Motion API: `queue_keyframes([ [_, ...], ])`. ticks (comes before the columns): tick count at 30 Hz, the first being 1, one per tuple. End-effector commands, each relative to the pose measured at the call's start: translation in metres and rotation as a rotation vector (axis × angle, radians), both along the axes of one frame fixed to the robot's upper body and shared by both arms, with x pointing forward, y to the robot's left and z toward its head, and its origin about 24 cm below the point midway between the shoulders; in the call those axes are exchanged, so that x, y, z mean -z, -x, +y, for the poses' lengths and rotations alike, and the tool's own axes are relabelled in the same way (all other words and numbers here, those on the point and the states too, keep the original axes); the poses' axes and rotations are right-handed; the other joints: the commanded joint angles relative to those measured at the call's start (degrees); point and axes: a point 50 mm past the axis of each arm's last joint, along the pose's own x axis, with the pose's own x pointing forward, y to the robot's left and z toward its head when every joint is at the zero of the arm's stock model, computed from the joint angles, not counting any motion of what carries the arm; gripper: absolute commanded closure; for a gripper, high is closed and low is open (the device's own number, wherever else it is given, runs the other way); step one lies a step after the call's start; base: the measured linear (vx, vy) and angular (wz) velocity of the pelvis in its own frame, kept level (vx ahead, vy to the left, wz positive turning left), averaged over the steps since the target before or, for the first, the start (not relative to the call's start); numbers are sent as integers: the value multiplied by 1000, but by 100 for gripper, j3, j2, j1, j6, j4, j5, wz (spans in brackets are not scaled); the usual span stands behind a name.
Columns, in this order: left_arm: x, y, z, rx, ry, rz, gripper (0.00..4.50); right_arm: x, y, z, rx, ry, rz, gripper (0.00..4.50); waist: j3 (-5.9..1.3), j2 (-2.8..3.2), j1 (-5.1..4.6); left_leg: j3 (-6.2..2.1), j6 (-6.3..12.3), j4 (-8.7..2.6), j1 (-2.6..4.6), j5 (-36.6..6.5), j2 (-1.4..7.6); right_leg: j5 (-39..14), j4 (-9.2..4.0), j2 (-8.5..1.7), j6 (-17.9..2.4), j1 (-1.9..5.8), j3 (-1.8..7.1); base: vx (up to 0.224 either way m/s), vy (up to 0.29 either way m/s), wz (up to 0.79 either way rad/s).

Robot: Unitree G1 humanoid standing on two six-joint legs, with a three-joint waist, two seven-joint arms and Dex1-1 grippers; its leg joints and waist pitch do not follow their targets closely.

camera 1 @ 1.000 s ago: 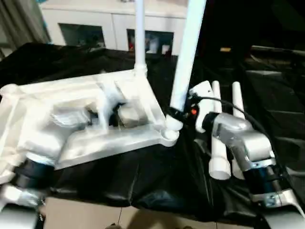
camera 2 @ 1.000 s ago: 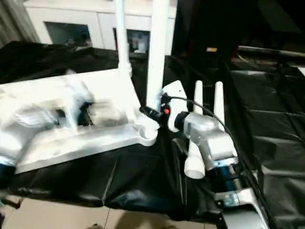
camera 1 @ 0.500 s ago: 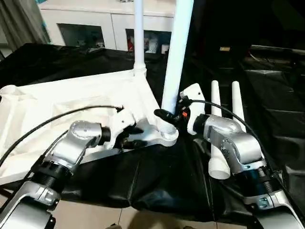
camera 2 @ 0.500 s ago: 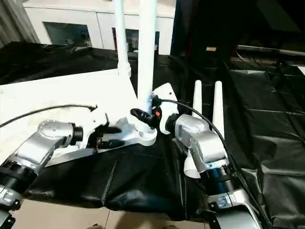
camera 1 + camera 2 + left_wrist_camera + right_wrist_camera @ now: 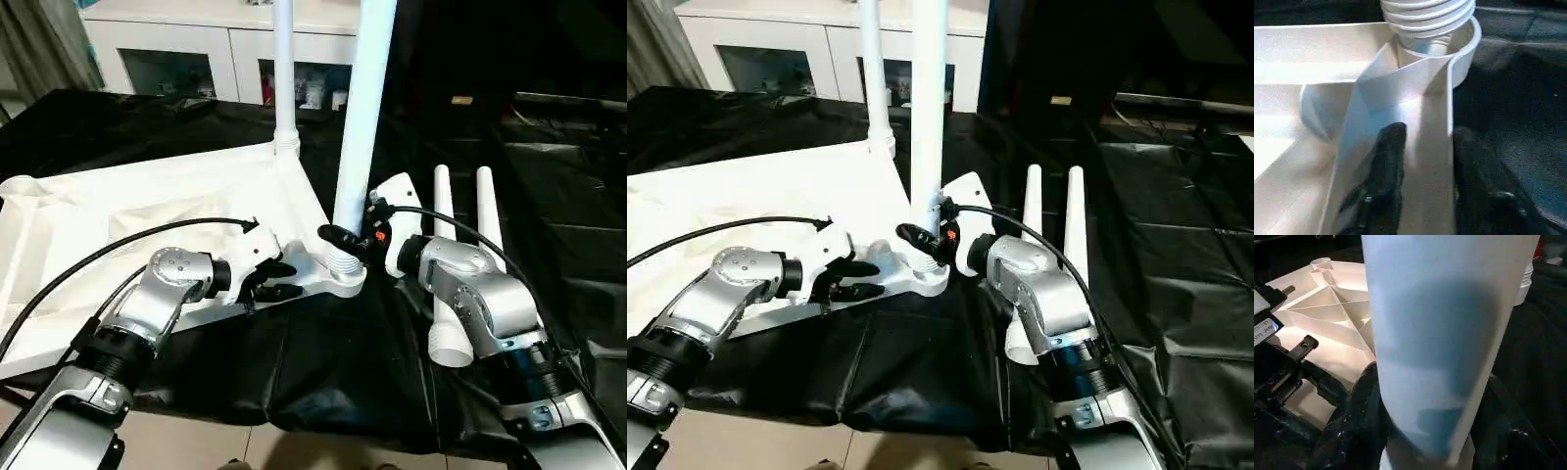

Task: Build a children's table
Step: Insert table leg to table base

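Observation:
The white table top [image 5: 118, 211] lies underside up on black cloth, its ribs showing. One white leg [image 5: 284, 69] stands upright in the far corner socket. A second leg [image 5: 367, 108] stands in the near right corner socket [image 5: 345, 277], and its threaded end [image 5: 1427, 14] sits in that socket. My right gripper [image 5: 345, 240] is shut on this leg low down, a finger [image 5: 1364, 387] on each side. My left gripper [image 5: 282, 279] is shut on the top's near rim [image 5: 1425, 161] just beside that socket, its fingers [image 5: 1388, 161] straddling the rim wall. Two loose legs [image 5: 444, 245] [image 5: 487, 211] lie side by side to the right.
A white cabinet [image 5: 196, 39] with glass doors stands behind the table. The black cloth [image 5: 323, 372] hangs over the front edge, with pale floor [image 5: 176, 441] below. Black cables [image 5: 118, 250] loop from both wrists over the work.
My left arm swung in to the top's near rim and its fingers narrowed around it. The leg in my right gripper went from tilted to upright in the socket.

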Motion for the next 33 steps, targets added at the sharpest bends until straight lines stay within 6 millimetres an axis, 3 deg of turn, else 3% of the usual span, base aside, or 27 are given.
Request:
queue_keyframes([
  [1, -1, -2, 2, -2, -18, 3, 302, -3, 2, 2, -9, -10, -27, 263, -452, 81, -6, 0, -142, -367, -4, -670, 44, -144, -355, -354, -1207, 418, 259, 0, 0, 0],
  [5, -2, -1, 1, -6, 0, 20, 349, -3, 2, 2, -9, -10, -25, 263, -445, 89, -6, 2, -159, -369, 2, -727, 43, -228, -358, -354, -1207, 412, 262, 0, 0, 0],
  [14, -4, 3, 3, -7, 13, 56, 385, -2, 2, 1, -8, -9, -22, 263, -432, 79, -7, -3, -144, -379, -3, -763, 48, -399, -377, -355, -1182, 403, 259, 0, 0, 0],
  [22, -2, 7, 5, -7, 6, 91, 385, -2, 2, 2, -11, -8, -22, 263, -431, 86, -8, 1, -131, -378, 1, -750, 49, -382, -376, -354, -1185, 396, 260, 0, 0, 0],
  [28, 0, 6, 5, -20, -11, 88, 324, -2, 2, 1, -10, -8, -20, 263, -423, 79, -9, 0, -133, -383, -3, -775, 43, -448, -389, -352, -1159, 396, 260, 0, 0, 0],
  [33, 1, 6, 6, -28, -24, 83, 314, -2, 2, 1, -10, -8, -18, 263, -421, 84, -12, 0, -127, -381, -5, -772, 41, -427, -392, -350, -1152, 397, 261, 0, 0, 0],
])
